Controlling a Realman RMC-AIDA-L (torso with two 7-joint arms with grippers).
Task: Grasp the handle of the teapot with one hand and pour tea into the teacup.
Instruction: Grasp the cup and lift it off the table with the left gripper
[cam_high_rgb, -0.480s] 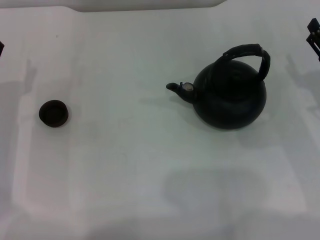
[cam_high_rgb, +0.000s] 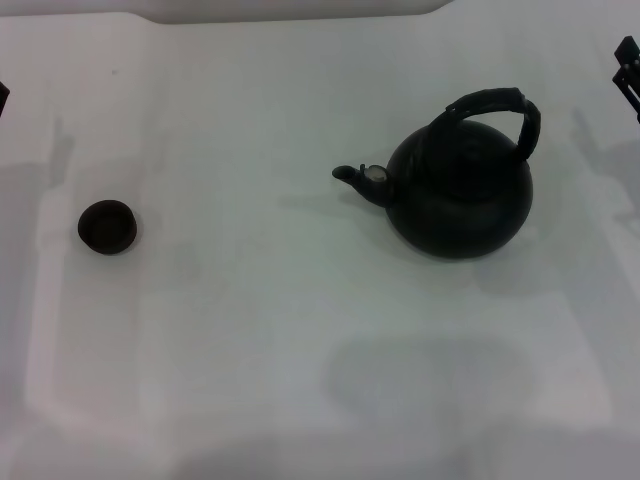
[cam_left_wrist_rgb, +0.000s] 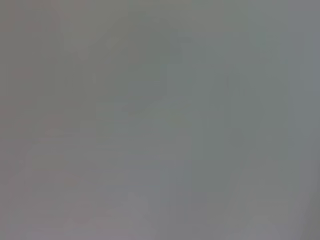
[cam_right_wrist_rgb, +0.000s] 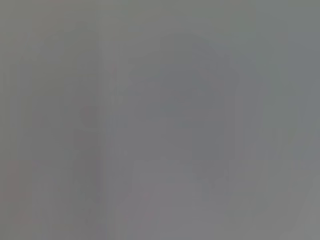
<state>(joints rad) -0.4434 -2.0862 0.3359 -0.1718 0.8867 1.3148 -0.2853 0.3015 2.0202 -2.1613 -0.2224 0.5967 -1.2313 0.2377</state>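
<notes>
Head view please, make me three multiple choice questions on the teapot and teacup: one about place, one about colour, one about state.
1. Where does the teacup sit relative to the teapot?
A. On the robot's left, apart from it
B. Touching its spout
C. Behind it

2. What colour is the teapot?
A. White
B. Matte black
C. Red

3. What state is the handle in?
A. Gripped by an end effector
B. Lying flat on the table
C. Arched up over the pot, ungripped

Answers: 1 A, bare white table separates the cup from the spout, which points toward it. 2 B, the body is dark all over. 3 C, the right end effector only shows at the view's edge, away from the handle.
</notes>
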